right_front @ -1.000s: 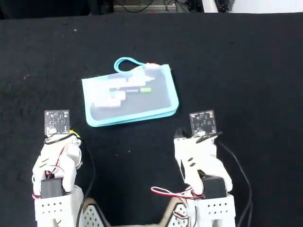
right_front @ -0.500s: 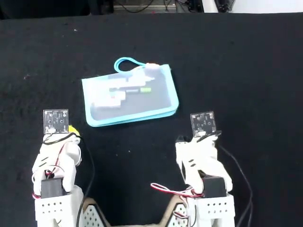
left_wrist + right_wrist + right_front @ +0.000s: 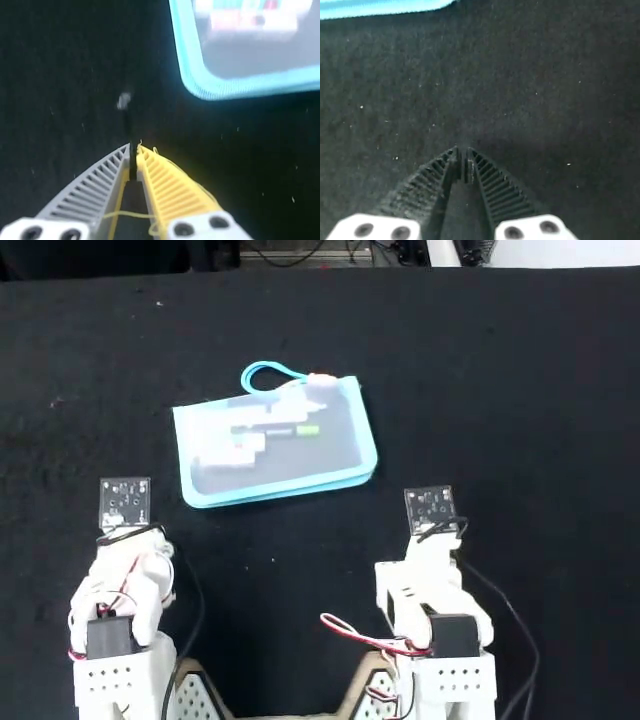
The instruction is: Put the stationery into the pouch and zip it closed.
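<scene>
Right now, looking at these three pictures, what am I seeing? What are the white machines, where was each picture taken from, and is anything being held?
These are two small robot arms, the left arm and right arm, side by side at a table covered in black cloth. One picture looks down from above. The other two come from a camera on each arm's wrist, looking along its gripper. On the cloth lies a clear pouch with light blue trim, and stationery shows through it. The left gripper and right gripper are both shut and hold nothing.
</scene>
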`<control>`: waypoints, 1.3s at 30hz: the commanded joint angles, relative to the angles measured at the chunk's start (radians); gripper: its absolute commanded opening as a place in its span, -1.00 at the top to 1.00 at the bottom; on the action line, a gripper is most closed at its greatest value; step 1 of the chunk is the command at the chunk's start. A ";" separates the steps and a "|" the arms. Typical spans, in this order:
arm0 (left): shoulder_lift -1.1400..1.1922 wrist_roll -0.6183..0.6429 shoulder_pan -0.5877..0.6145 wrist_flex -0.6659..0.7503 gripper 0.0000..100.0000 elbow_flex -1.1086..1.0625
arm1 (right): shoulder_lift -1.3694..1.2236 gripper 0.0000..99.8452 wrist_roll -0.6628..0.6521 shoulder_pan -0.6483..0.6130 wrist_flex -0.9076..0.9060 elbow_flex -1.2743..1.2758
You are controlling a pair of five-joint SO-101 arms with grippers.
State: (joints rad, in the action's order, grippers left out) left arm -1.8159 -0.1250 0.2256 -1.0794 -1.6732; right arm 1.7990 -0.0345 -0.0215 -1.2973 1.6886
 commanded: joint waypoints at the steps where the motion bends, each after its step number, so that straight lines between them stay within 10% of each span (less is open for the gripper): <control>1: -0.011 0.014 0.007 -0.060 0.94 -0.025 | 0.097 0.98 0.060 0.014 -0.009 -0.004; 10: -0.009 0.241 0.005 -0.176 0.94 -0.025 | 0.097 0.98 0.100 0.015 -0.009 -0.004; 39: -0.015 0.224 -0.004 -0.196 0.94 -0.025 | 0.097 0.98 0.100 0.014 -0.009 -0.004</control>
State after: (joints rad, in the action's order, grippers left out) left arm -1.8159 0.0974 0.2256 -1.2712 -1.6732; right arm 1.7990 0.0545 -0.0215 -1.2988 1.6886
